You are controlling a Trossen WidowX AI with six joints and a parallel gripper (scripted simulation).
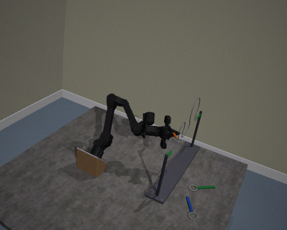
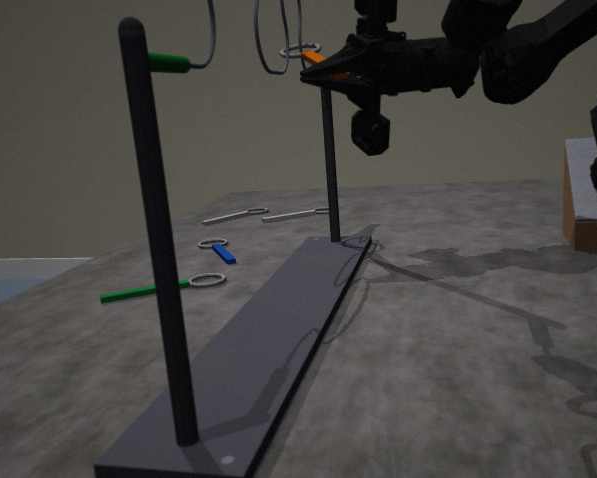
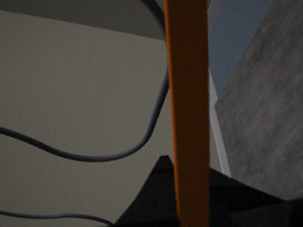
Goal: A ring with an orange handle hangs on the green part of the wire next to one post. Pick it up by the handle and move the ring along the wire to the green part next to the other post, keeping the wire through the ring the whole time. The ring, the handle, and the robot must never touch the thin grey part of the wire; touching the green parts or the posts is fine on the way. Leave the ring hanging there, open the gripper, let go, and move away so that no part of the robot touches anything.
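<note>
My gripper (image 1: 177,133) (image 2: 302,76) is shut on the orange handle (image 1: 174,135) (image 2: 314,57) (image 3: 192,95). The grey ring (image 1: 179,141) (image 2: 281,52) lies nearly level around the thin grey wire (image 1: 190,118) (image 2: 212,30) (image 3: 155,119), on the stretch rising from the green part (image 1: 169,154) at the front post (image 1: 162,175) (image 2: 330,164) in the top view. The other green part (image 1: 198,116) (image 2: 169,62) is at the back post (image 1: 196,129) (image 2: 152,205). The wrist view does not show the ring; whether it touches the wire cannot be told.
The posts stand on a long dark base (image 1: 174,172) (image 2: 267,318). Beyond it lie a green-handled ring (image 1: 205,187) (image 2: 129,294), a blue-handled ring (image 1: 189,204) (image 2: 223,253) and two white-handled rings. A brown block (image 1: 86,164) (image 2: 571,205) stands by the arm's foot.
</note>
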